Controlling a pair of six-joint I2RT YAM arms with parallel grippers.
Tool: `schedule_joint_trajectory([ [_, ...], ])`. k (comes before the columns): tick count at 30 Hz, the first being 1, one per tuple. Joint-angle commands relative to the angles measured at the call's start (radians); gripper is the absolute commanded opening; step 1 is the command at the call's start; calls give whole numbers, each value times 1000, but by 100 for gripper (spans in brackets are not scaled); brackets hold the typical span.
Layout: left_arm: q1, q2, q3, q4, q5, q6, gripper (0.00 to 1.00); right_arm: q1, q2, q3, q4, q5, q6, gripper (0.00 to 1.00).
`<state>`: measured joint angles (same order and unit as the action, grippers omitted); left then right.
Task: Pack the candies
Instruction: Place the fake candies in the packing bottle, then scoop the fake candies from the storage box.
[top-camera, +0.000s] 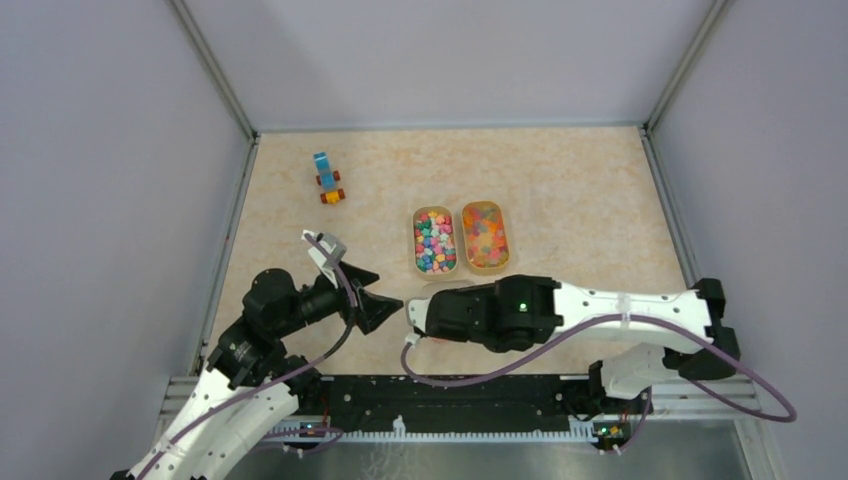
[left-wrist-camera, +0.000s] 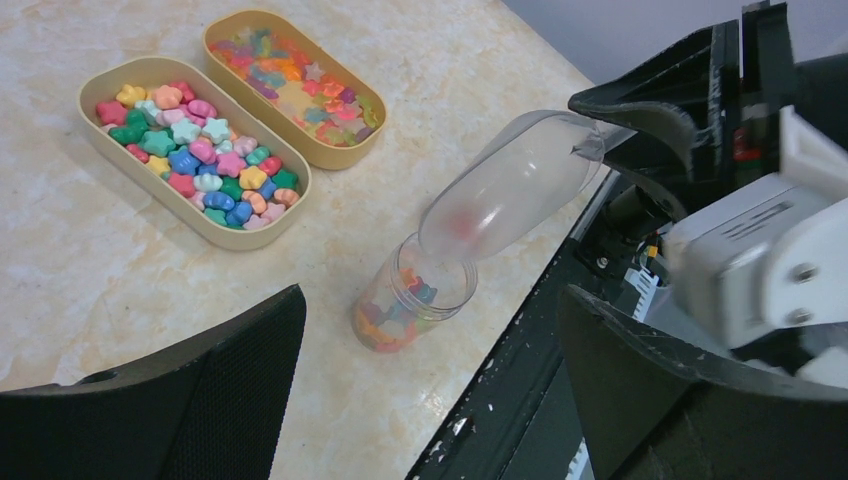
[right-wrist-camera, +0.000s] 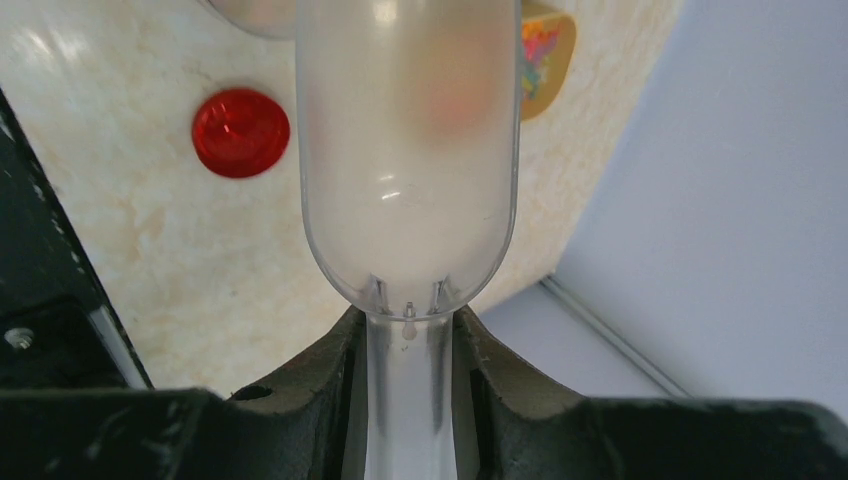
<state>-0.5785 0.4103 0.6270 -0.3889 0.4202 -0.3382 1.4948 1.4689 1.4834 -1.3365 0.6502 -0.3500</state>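
Observation:
Many tiny multicoloured candies (left-wrist-camera: 195, 160) fill one tan oval tray (left-wrist-camera: 150, 70); a second tan tray (left-wrist-camera: 300, 85) holds paler ones. Both trays show in the top view (top-camera: 435, 241) (top-camera: 485, 236). A small clear jar (left-wrist-camera: 412, 295) stands upright near the table's front edge, partly filled with candies. My right gripper (right-wrist-camera: 408, 340) is shut on the handle of a clear scoop (right-wrist-camera: 408, 150), which is tipped mouth-down over the jar (left-wrist-camera: 510, 185); a blurred reddish piece shows inside it. My left gripper (left-wrist-camera: 430, 400) is open and empty, just short of the jar, fingers apart from it.
A round red lid (right-wrist-camera: 241, 132) lies on the table beside the scoop. A blue-and-orange toy block vehicle (top-camera: 327, 178) stands at the far left. The black rail at the table's front edge (left-wrist-camera: 540, 360) runs close beside the jar. Grey walls enclose the table.

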Motion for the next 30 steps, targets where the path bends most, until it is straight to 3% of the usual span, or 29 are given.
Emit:
schedule_joint_trajectory([
  [1, -4, 24, -9, 55, 47, 5, 99, 10, -145, -48, 236, -106, -38, 0],
  [30, -3, 68, -8, 57, 55, 8, 99, -2, -435, -257, 662, -382, -35, 0],
])
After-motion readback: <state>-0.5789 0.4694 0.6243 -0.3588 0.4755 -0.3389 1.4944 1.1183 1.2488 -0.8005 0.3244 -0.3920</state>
